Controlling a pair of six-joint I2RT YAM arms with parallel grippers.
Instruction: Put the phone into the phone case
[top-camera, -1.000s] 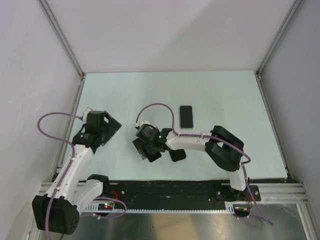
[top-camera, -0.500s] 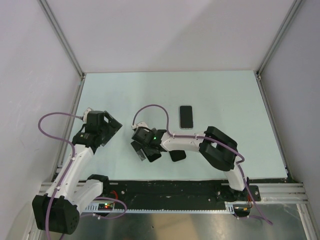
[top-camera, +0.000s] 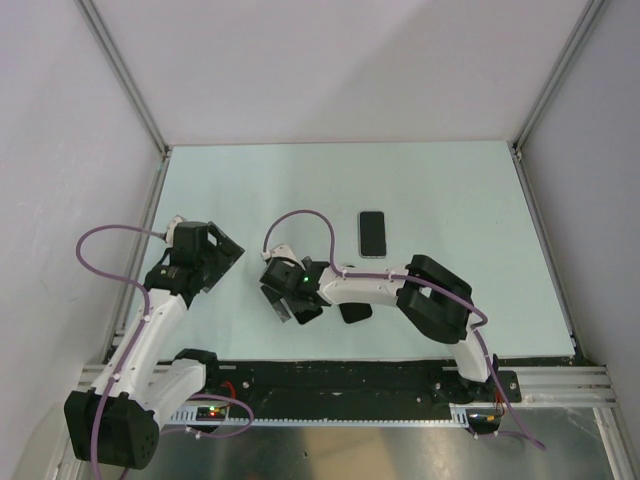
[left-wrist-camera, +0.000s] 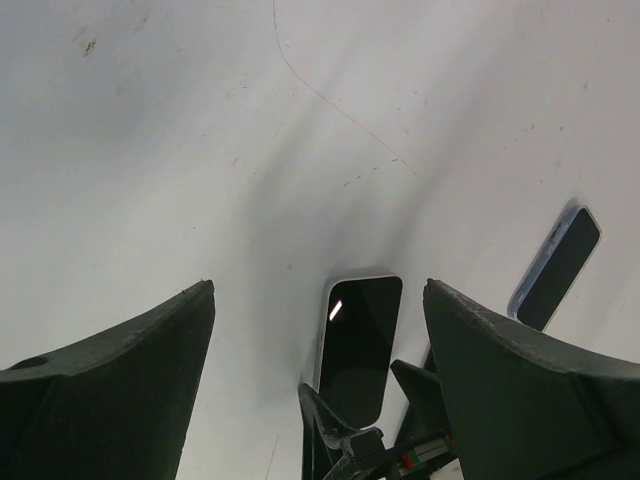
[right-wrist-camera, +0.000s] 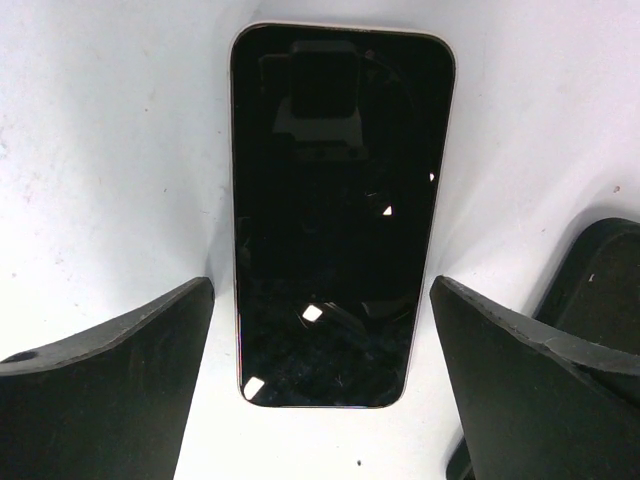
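Note:
The phone (right-wrist-camera: 340, 200), a black slab with a thin pale rim, lies flat on the table, screen up. It also shows in the left wrist view (left-wrist-camera: 362, 330). My right gripper (right-wrist-camera: 322, 284) is open, with one finger on each side of the phone's near end and a small gap on each side. In the top view this gripper (top-camera: 283, 300) covers the phone. The phone case (top-camera: 372, 233), black with a raised rim, lies flat just to the right of the phone, and also shows in the right wrist view. My left gripper (top-camera: 222, 255) is open and empty above the table's left side.
The pale table (top-camera: 460, 190) is boxed in by white walls with metal posts at the back corners (top-camera: 165, 150). A black rail (top-camera: 350, 375) carrying the arm bases runs along the near edge. The right arm's white link (top-camera: 365, 285) spans the middle front.
My right gripper has shifted a little to the left over the phone. The left arm and the phone case have not moved.

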